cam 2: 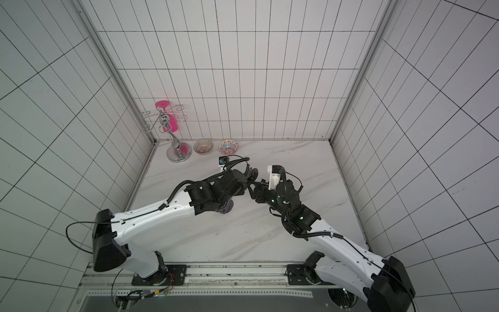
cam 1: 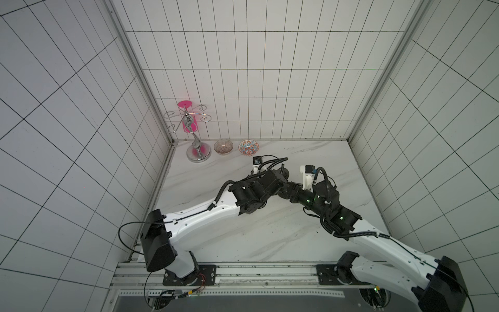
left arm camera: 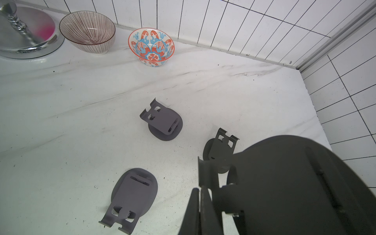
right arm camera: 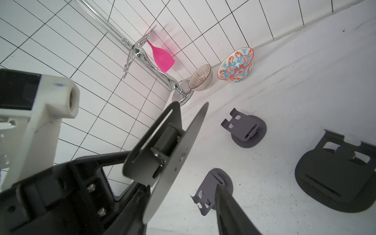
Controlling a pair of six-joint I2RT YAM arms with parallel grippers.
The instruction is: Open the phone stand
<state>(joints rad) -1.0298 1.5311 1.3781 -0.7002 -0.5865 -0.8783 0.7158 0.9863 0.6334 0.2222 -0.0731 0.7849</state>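
Left gripper (left arm camera: 200, 195): closed tight, its two fingers pinching a thin edge of the held phone stand (left arm camera: 284, 183) and keeping it raised off the table (left arm camera: 61, 101).
Right gripper (cam 2: 256, 187): jaws apart, with nothing in its grasp. In the right wrist view one of its fingers (right arm camera: 230, 207) stands near the stand's round plate with a clear gap between them. The other finger cannot be made out behind that plate.
Held phone stand (right arm camera: 189, 142): it hangs above the middle of the table, between the two wrists. Its slotted plate and its round plate splay apart from a hinge block between them.
Arms: both reach toward the table's centre, and their wrists nearly meet in both top views.
Other stands: three grey ones (left arm camera: 162, 122) (left arm camera: 130, 195) (left arm camera: 219, 154) rest on the marble below, well apart from one another.
Back edge: a striped bowl (left arm camera: 87, 30) and a patterned bowl (left arm camera: 151, 45) sit side by side against the tiled wall.
Corner: a chrome glass rack (cam 1: 198, 154) stands next to the striped bowl, with a pink glass (right arm camera: 161, 58) hanging upside down from it.
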